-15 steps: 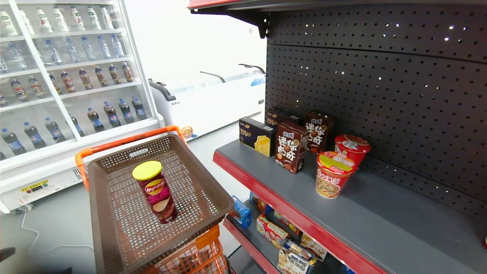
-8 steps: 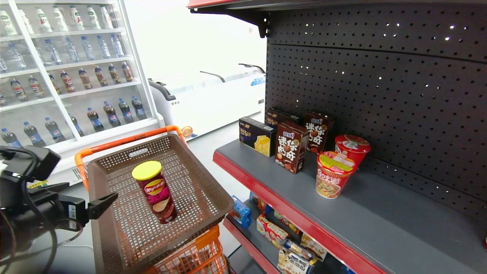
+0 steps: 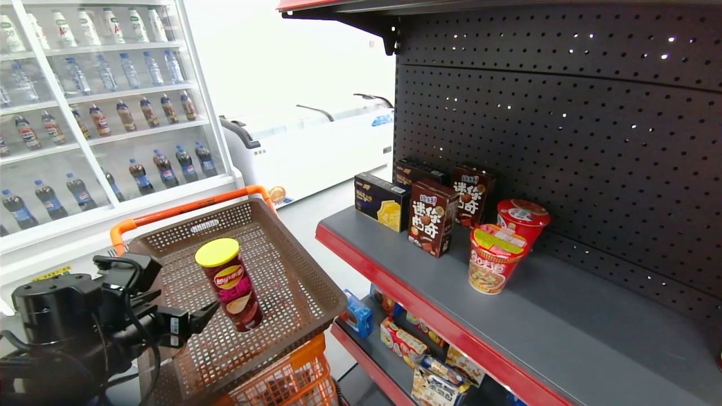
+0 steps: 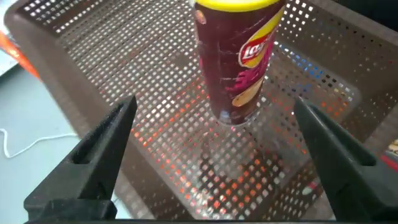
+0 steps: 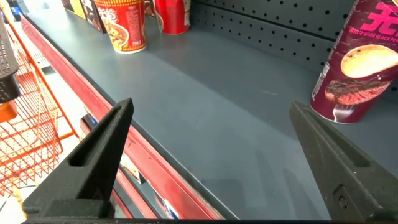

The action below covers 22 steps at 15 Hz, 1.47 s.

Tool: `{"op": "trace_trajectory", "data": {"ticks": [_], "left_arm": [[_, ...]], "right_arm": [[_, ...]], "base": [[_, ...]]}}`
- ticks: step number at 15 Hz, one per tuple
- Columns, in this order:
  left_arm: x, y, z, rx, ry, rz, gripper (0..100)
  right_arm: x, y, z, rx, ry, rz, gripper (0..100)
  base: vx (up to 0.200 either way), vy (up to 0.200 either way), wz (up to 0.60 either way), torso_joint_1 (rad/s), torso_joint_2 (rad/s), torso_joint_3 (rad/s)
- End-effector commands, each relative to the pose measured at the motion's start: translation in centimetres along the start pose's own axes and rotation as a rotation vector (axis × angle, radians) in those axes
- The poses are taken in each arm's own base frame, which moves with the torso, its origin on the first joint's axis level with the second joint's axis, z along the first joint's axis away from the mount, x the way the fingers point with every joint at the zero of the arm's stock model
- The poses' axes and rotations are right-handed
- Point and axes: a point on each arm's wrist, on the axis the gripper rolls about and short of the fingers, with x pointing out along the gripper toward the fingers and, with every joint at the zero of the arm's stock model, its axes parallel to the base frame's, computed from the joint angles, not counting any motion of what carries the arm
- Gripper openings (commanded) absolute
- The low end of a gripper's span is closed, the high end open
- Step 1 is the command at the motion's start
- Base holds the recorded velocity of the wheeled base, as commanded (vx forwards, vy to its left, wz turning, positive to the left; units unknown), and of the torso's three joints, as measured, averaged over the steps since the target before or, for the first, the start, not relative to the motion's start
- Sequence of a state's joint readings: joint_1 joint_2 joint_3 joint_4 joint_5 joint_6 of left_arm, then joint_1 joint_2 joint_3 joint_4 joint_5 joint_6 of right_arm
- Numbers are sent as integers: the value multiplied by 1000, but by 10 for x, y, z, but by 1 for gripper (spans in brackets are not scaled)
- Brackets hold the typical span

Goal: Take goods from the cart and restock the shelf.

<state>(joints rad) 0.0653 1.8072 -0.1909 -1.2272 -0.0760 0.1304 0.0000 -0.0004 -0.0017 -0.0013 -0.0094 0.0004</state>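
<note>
A maroon chip can with a yellow lid (image 3: 228, 282) stands upright in the brown perforated basket (image 3: 293, 270) on top of the orange cart. My left gripper (image 3: 206, 316) is open over the basket's near left side, just short of the can. In the left wrist view the can (image 4: 239, 62) stands ahead of the open left gripper (image 4: 214, 162), apart from both fingers. My right gripper (image 5: 214, 162) is open above the grey shelf board (image 5: 205, 106), holding nothing. A second maroon chip can (image 5: 360, 62) stands on that shelf beyond one of its fingers.
On the shelf (image 3: 541, 327) stand a yellow-and-black box (image 3: 381, 201), brown snack boxes (image 3: 431, 217) and two cup noodles (image 3: 496, 256); its right part is bare. The perforated back panel (image 3: 564, 141) rises behind. A lower shelf holds packets (image 3: 403, 341). Drink coolers stand at the left.
My left arm has come into the head view from the lower left and moved right over the basket toward the chip can. The can and shelf goods have not moved.
</note>
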Motion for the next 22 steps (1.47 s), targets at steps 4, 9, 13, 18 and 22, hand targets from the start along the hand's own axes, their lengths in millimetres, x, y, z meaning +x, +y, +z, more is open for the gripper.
{"op": "trace_trajectory", "data": {"ticks": [4,9,13,18,22], "left_arm": [[38,-10,-28,9,14,-21,100],[67,3,-19,-10,-77,37,100],[82,0,-26,4,-85,28,100],[110,-9,-21,4,-140,-7,100],[126,-25,-24,15,-148,-60,100]], "right_arm": [[0,0,0,1,0,0,100],[0,0,0,0,0,0,100],[0,0,0,0,0,0,100],[0,0,0,0,0,0,100],[0,0,0,0,0,0,100]], "base": [[0,0,0,0,0,0],[0,0,0,0,0,0],[0,0,0,0,0,0],[0,0,0,0,0,0],[0,0,0,0,0,0]]}}
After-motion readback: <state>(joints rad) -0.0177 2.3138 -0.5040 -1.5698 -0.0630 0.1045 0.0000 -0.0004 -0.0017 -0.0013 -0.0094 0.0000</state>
